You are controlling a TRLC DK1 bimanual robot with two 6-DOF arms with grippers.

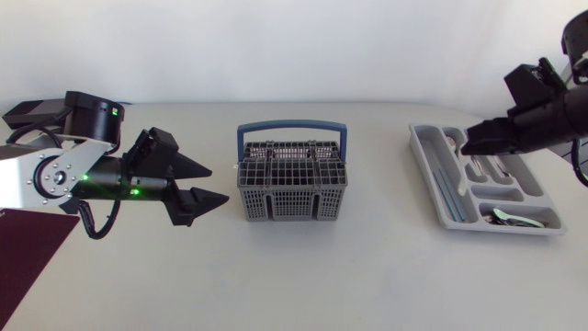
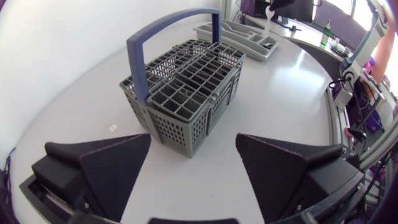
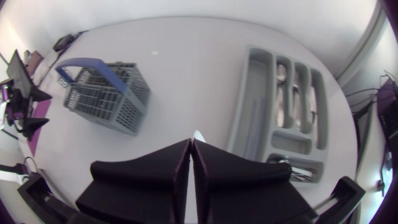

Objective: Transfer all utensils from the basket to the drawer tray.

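The grey wire basket (image 1: pixel 292 179) with a blue handle stands at the table's middle; no utensil shows above its rim. My left gripper (image 1: pixel 219 184) hovers just left of it, open and empty; in the left wrist view its fingers (image 2: pixel 194 140) frame the basket (image 2: pixel 186 93). The grey drawer tray (image 1: pixel 427 175) lies at the right with several utensils in its compartments. My right gripper (image 1: pixel 467 144) hangs over the tray's near-left part, shut on a thin white utensil (image 3: pixel 198 135), which also shows dangling above the tray (image 2: pixel 268 25).
A maroon mat (image 1: pixel 28 267) lies at the front left corner under my left arm. Bare white table separates the basket from the tray (image 3: pixel 239 118) and runs along the front edge.
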